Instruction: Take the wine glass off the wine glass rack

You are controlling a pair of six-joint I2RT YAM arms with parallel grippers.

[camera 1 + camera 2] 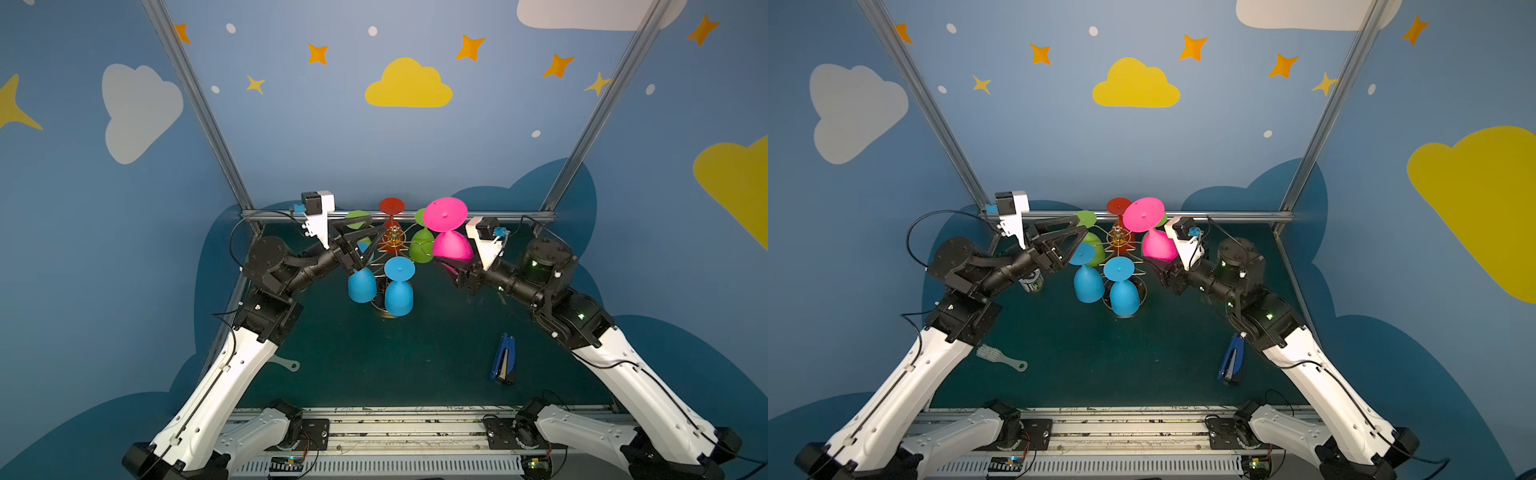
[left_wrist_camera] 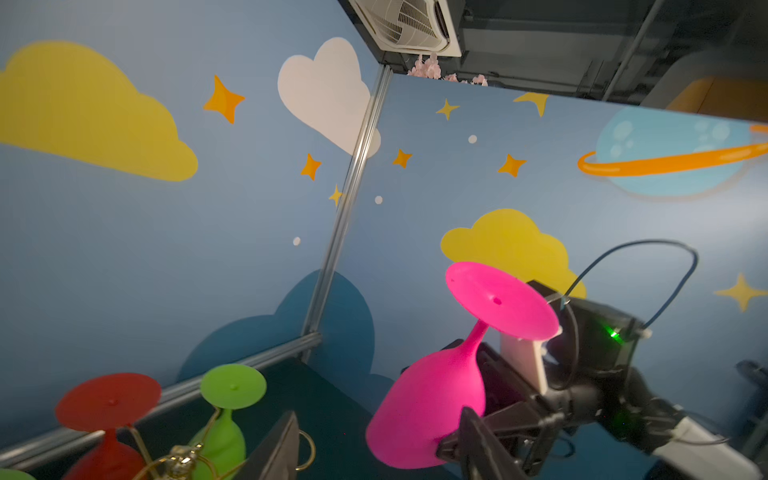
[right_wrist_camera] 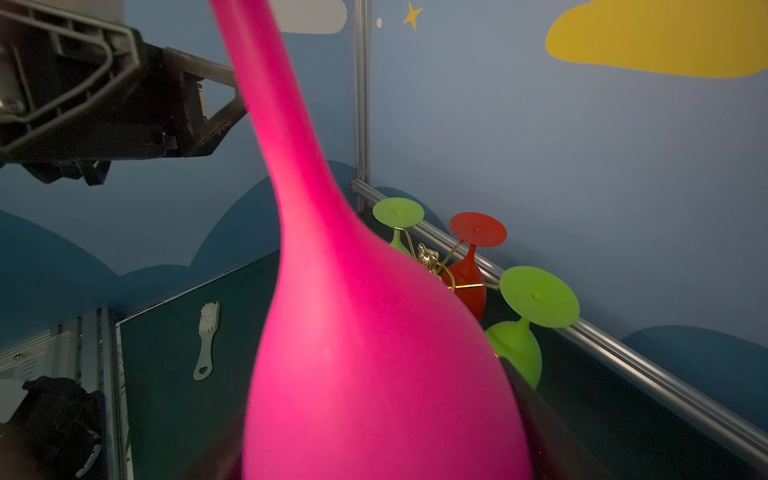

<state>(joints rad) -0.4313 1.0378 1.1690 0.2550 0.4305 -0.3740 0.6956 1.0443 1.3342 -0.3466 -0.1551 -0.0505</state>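
Top views are both showing the dark green table (image 1: 374, 365), with the gold wine glass rack (image 1: 392, 237) standing toward its far edge. Blue glasses (image 1: 398, 291), green glasses (image 1: 422, 247) and a red glass (image 1: 390, 205) are hanging foot-up from its curled arms.

Just beside the rack on the right, the pink wine glass (image 1: 452, 247) is tilting in the air, foot (image 2: 500, 301) uppermost. In the left wrist view no wire is showing around its stem (image 2: 473, 336), so it is looking clear of the rack already.

The right gripper (image 2: 463, 386) is clamping the bowl (image 3: 374, 353) at its widest part, one finger on each side. The left gripper (image 1: 368, 249) is hovering by the rack's top, close to one of the blue glasses. Whether its jaws are parted I cannot tell, and nothing is showing between them.

Going by its matte, opaque finish, the pink glass is looking like light plastic or silicone rather than real glass. That would make it neither brittle nor slick, though perhaps yielding under a hard squeeze. The bowl is giving the pads their broadest seat. The thin stem is offering a firmer but narrower hold, and the wide foot is looking likeliest to snag a loop.
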